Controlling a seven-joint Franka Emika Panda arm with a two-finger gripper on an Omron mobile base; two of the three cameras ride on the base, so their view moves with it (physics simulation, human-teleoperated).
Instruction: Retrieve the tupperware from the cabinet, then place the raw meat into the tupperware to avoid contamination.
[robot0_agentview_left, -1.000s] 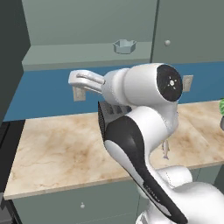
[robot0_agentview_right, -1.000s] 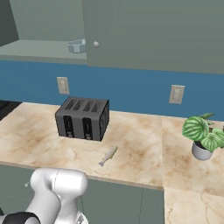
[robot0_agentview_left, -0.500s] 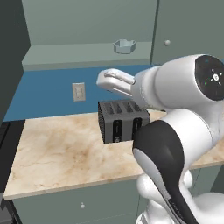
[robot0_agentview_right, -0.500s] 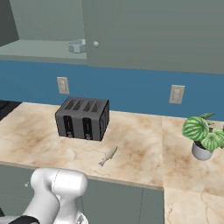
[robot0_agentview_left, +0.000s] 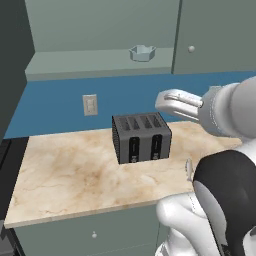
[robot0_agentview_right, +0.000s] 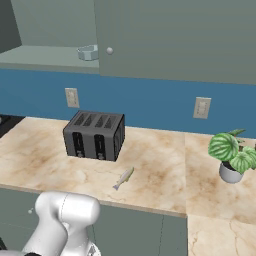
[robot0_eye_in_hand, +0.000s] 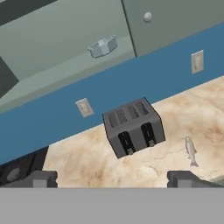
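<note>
The tupperware, small and pale blue-grey, sits on the open shelf of the cabinet, just left of a closed door with a round knob. The raw meat, a slim silvery fish, lies on the marble counter in front of and to the right of the toaster. My gripper is open with nothing between its fingertips. It hovers well back from the counter, facing the toaster and shelf. In the left base view, my white hand points left above the toaster's right side.
A dark grey four-slot toaster stands mid-counter against the blue wall. A potted plant is at the counter's right end. A dark stove top borders the counter on the left. Wall outlets sit on the backsplash.
In the left base view my arm has swung right, and the hand has moved from left of the toaster to its right side. The right base view is unchanged. The gripper stays open.
</note>
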